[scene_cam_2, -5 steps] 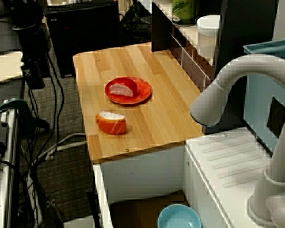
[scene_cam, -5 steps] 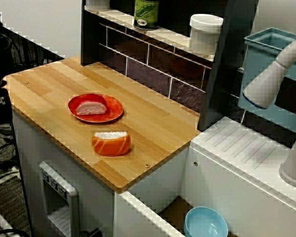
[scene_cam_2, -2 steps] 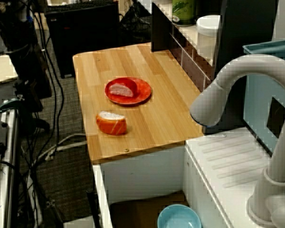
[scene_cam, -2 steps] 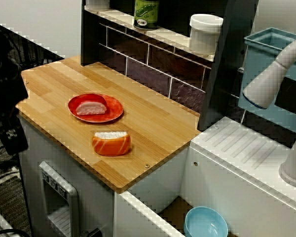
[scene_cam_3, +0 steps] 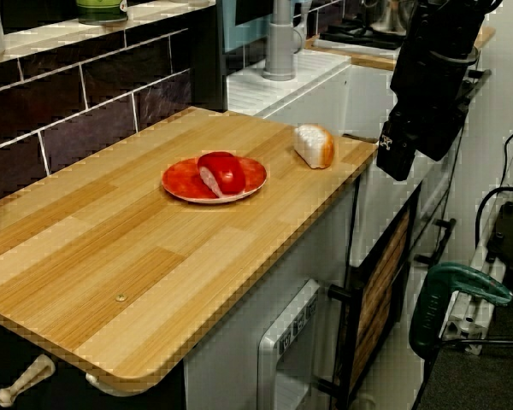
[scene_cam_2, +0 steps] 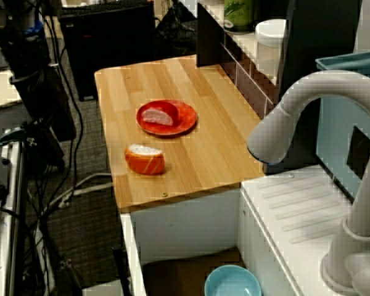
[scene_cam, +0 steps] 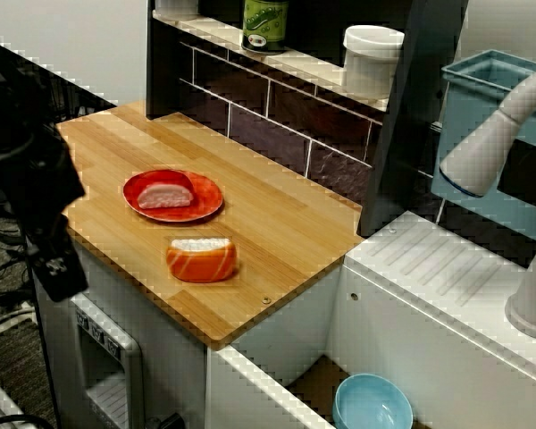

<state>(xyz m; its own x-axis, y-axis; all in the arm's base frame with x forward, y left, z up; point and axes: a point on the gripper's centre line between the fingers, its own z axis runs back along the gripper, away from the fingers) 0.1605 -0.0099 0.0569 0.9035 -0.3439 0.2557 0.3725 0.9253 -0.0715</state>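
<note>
A salmon sushi piece (scene_cam: 201,259) (scene_cam_2: 145,159) (scene_cam_3: 314,145) lies on the wooden counter (scene_cam: 286,232) near its front edge. Behind it stands a red plate (scene_cam: 210,201) (scene_cam_2: 188,120) (scene_cam_3: 175,184) bearing a red tuna sushi piece (scene_cam: 165,194) (scene_cam_2: 159,115) (scene_cam_3: 222,173). My black gripper (scene_cam: 61,273) (scene_cam_2: 40,148) (scene_cam_3: 393,158) hangs off the counter's front side, out past the edge and apart from both pieces. It points downward, and its dark fingers blend together. It holds nothing that I can see. The salmon piece is the nearest thing to it.
A grey faucet (scene_cam: 482,143) (scene_cam_2: 283,123) arches over the white sink unit at the right. A light blue bowl (scene_cam: 372,404) sits low below it. The back shelf carries a green can (scene_cam: 265,22) and a white jar (scene_cam: 372,58). A green tool (scene_cam_3: 457,290) sits on a metal rail and cables lie on the floor.
The black arm has swung in from the far left, coming closer to the counter's front edge and lower. The plate and both sushi pieces have stayed put.
</note>
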